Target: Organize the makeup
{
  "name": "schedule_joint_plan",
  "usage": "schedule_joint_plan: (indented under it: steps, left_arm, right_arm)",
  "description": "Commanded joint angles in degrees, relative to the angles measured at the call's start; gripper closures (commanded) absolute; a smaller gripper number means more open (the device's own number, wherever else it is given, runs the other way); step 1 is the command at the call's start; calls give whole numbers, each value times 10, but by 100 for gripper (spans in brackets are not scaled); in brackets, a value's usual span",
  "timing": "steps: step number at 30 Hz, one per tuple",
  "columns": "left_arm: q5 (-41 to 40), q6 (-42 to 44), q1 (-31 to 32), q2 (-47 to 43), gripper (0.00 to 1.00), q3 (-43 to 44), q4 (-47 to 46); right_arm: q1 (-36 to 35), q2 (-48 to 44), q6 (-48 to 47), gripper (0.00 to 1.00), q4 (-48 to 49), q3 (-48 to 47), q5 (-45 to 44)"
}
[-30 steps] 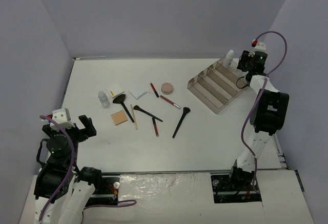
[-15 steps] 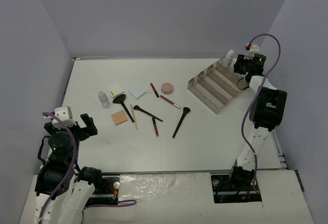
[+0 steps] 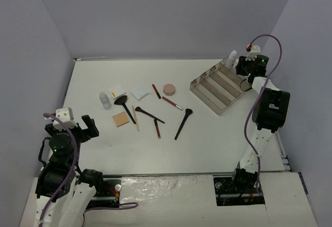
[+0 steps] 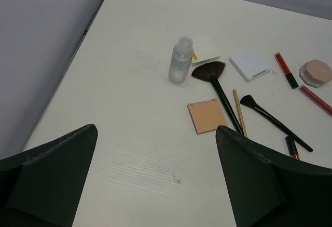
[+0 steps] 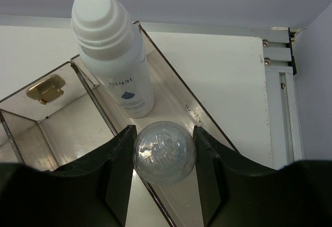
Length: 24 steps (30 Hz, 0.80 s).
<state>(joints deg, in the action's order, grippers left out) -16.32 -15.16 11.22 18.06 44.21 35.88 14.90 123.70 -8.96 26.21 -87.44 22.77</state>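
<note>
My right gripper [image 3: 248, 63] is shut on a small clear bottle [image 5: 164, 153], seen bottom-on, and holds it over the back compartment of the clear divided tray [image 3: 220, 87]. A white-capped bottle [image 5: 114, 50] stands upright in that compartment just beyond it. My left gripper [image 4: 155, 180] is open and empty above the table's front left. The loose makeup lies mid-table: a clear bottle [image 4: 181, 61], a tan pad [image 4: 207, 116], a white pad [image 3: 117, 92], a pale-blue pad [image 3: 139, 92], black brushes [image 3: 124, 106], a wooden pencil [image 3: 136, 118], red pencils [image 3: 156, 128] and a pink compact [image 3: 169, 89].
The tray sits angled at the table's back right, close to the right edge and rear wall. A small gold clasp is fixed to the end wall of the tray compartment beside the bottles. Purple walls enclose the table on three sides.
My right gripper has shifted slightly left and down over the tray with the clear bottle. My left arm has held almost still.
</note>
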Motion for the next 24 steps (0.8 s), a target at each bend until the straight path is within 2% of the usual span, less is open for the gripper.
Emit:
schedule_joint_plan:
  steps: [1,3,6,10,14,18,24]
  left_arm:
    - [4,4,-4,18,3,10,-39]
    - [4,4,-4,17,3,11,-40]
    - [6,3,-4,17,3,10,-40]
    - [7,4,-4,14,3,11,-40]
    - [6,4,-4,10,3,11,-40]
    - [5,4,-4,2,3,10,-39]
    - [10,3,-4,2,3,11,-37]
  right_arm:
    - [-5,4,-10,82,29,-38,-1]
    - [-6,5,-6,74,27,-37,0]
    - [-6,0,-1,48,28,-30,0]
    - [-8,-24,8,27,28,-22,-12]
    - [-9,-64,29,18,34,-12,-31]
    - [-20,-135,75,16,41,12,-69]
    - [-122,-284,64,15,36,79,-158]
